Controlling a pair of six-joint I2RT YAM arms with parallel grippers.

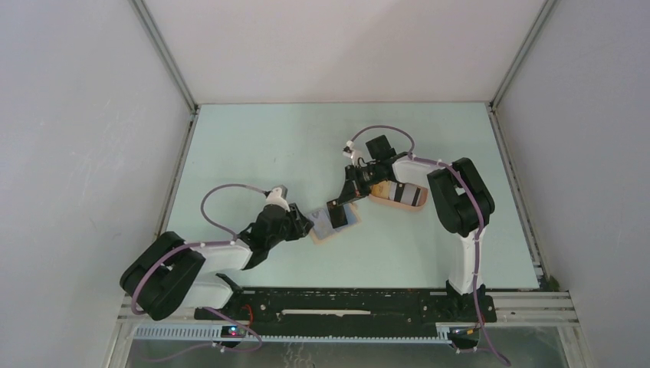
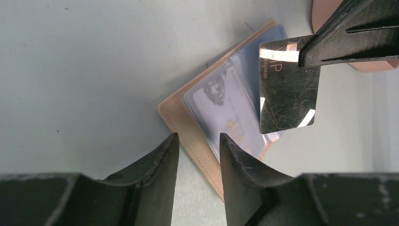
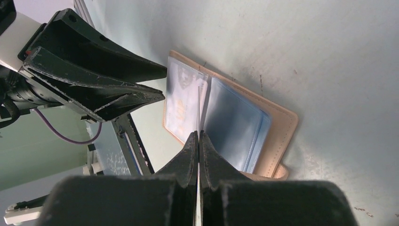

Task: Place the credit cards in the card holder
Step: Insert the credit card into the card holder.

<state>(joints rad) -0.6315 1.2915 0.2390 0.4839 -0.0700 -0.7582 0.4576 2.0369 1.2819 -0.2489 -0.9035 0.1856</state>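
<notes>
The left gripper has its fingers spread a little, holding nothing. Just past it the card holder lies open, with a pale card in its clear sleeve. Over it the right gripper pinches a dark card (shiny, marked "VIP"). The pink tray sits beyond.

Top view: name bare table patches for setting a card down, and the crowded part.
Free: far table strip between back wall and arms; near patch between card holder and right arm's base. Crowded: centre, where left gripper and right gripper, holding a credit card, meet over the holder, tray alongside.
</notes>
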